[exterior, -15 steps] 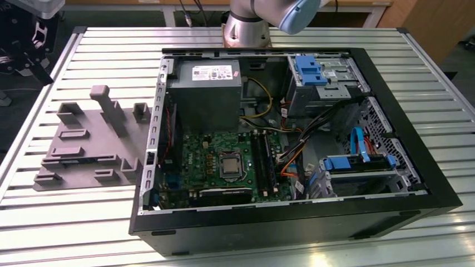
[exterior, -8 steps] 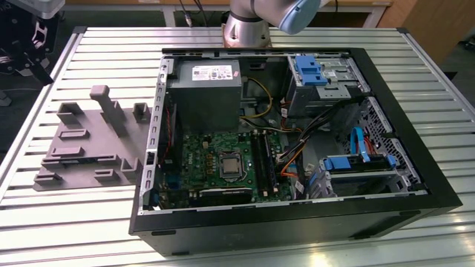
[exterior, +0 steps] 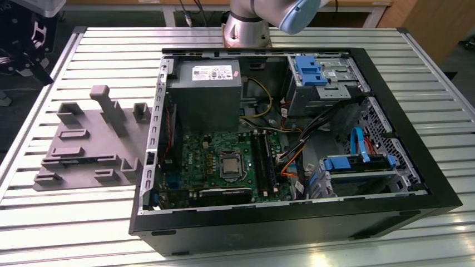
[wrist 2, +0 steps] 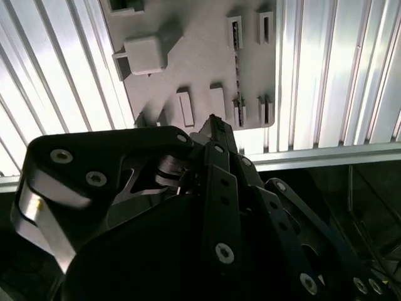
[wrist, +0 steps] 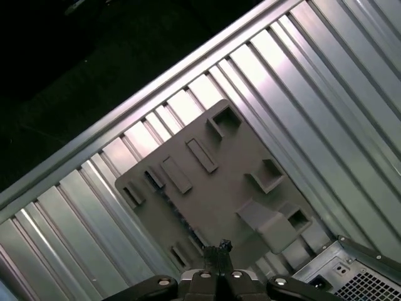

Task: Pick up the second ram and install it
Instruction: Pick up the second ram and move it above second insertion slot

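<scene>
On a ribbed aluminium table (exterior: 74, 233) lies an open black metal computer case (exterior: 297, 222). At the exterior view's left sits a grey moulded plastic holder tray (exterior: 97, 139). The black gripper (wrist 2: 213, 120) hovers over it, jaws apparently closed and empty. The second ram (wrist 2: 237, 69), a thin flat circuit-board stick, stands on edge in the tray. It looks light, stiff and fragile, best pinched across its flat faces mid-length.

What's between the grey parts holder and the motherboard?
In the exterior view, the computer case's side wall stands between the grey parts holder and the green motherboard.
</scene>
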Tool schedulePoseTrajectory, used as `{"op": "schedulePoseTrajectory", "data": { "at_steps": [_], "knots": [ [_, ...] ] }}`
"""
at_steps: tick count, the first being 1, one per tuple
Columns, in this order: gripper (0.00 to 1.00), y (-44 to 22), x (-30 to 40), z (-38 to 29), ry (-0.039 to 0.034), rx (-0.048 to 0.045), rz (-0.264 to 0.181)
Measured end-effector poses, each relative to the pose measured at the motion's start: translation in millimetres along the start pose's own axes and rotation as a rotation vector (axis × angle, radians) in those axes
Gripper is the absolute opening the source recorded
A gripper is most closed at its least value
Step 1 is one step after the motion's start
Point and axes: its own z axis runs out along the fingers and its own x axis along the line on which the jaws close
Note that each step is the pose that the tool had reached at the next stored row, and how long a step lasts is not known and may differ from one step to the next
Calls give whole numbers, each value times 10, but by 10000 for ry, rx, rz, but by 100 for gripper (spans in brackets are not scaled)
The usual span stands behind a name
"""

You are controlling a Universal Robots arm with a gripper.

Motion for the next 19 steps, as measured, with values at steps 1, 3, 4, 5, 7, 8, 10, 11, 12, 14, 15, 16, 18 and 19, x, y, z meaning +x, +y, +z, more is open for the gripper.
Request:
{"op": "schedulePoseTrajectory", "data": {
  "at_steps": [1,3,4,5,7,8,10,11,12,14,15,16,18,19],
  "knots": [
    [11,0,0,1,7,-4,-159],
    [11,0,1,5,22,-12,-512],
    [11,1,1,7,28,-16,-683],
    [11,1,1,8,36,-21,-846],
    [11,1,2,9,47,-26,-1073],
    [11,1,2,9,48,-27,-1096],
    [11,1,2,10,47,-27,-1099],
    [11,1,2,10,47,-27,-1099],
    [11,1,2,10,47,-27,-1099],
    [11,2,2,10,47,-27,-1099],
    [11,1,2,10,46,-27,-1100],
    [11,1,2,10,47,-27,-1100],
    [11,2,2,10,47,-27,-1100],
    [11,2,2,10,47,-27,-1100]
  ]
}}
